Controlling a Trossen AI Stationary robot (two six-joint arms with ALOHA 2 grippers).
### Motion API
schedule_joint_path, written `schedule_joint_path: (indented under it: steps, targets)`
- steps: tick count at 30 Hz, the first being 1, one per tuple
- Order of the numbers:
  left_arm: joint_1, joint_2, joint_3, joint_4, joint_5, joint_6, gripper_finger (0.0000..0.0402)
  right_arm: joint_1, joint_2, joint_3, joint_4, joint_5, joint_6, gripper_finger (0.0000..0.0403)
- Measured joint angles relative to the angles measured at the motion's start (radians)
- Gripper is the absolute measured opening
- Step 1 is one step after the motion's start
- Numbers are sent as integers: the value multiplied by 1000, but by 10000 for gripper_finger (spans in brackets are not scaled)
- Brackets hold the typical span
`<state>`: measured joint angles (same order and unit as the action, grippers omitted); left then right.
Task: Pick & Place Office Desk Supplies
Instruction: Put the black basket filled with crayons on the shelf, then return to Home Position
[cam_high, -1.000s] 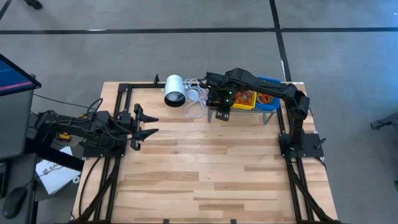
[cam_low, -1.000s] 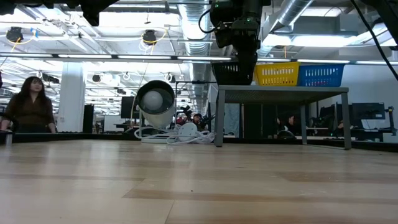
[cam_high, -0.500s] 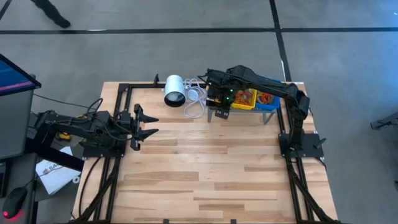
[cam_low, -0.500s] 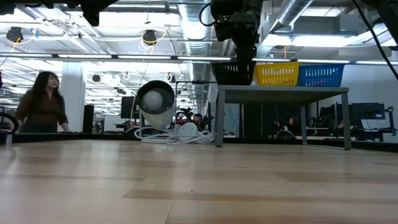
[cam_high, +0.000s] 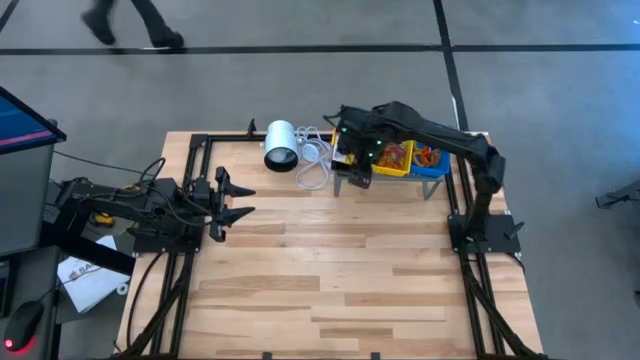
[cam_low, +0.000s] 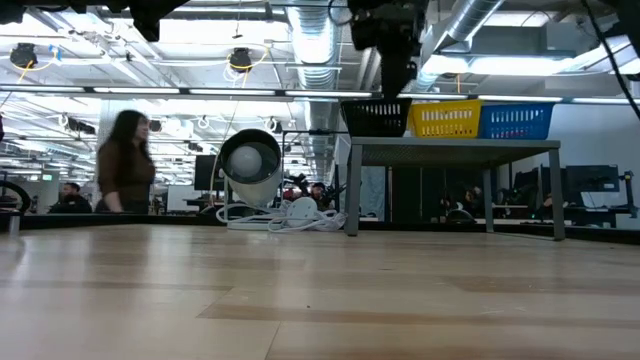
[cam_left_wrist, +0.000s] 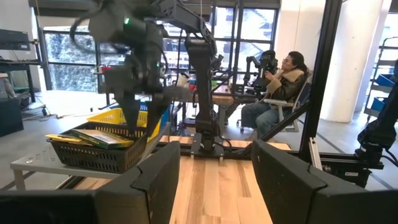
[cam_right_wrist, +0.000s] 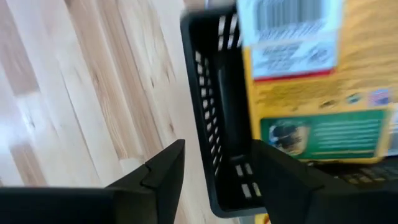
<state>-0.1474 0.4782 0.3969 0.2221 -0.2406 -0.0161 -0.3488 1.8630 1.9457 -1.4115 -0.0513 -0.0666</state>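
A black bin (cam_low: 375, 117), a yellow bin (cam_low: 445, 119) and a blue bin (cam_low: 515, 120) stand in a row on the grey stand (cam_low: 455, 148) at the table's far side. The black bin (cam_right_wrist: 214, 124) holds flat yellow-and-green packets (cam_right_wrist: 311, 93). The yellow bin (cam_high: 395, 156) holds red and orange rubber bands. My right gripper (cam_right_wrist: 214, 168) is open and empty, straight above the black bin; it also shows in the low view (cam_low: 395, 60). My left gripper (cam_high: 235, 197) is open and empty at the table's left.
A white cylinder (cam_high: 281, 145) with a coiled white cable (cam_high: 315, 160) lies left of the stand. The bare wooden tabletop (cam_high: 330, 270) stretches toward the near edge. A person (cam_low: 125, 160) walks in the room behind the table.
My right gripper has risen a little and is still near the black bin's rim, with nothing between its fingers. The bins and packets have stayed in place. The person in the background has walked to the right.
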Motion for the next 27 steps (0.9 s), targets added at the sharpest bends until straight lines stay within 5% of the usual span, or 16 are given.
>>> schedule_joint_path:
  steps: [13, 19, 27]
  targets:
    - [0, 0, 0, 4, -5, -6, 195, 28, -249, 0, 206, -1, 99, 178]
    - [0, 0, 0, -7, -46, -48, 195, 92, -413, -7, 273, 22, 129, 147]
    - [0, -15, 0, -13, -47, -67, 195, 247, -736, -276, 386, 115, 190, 96]
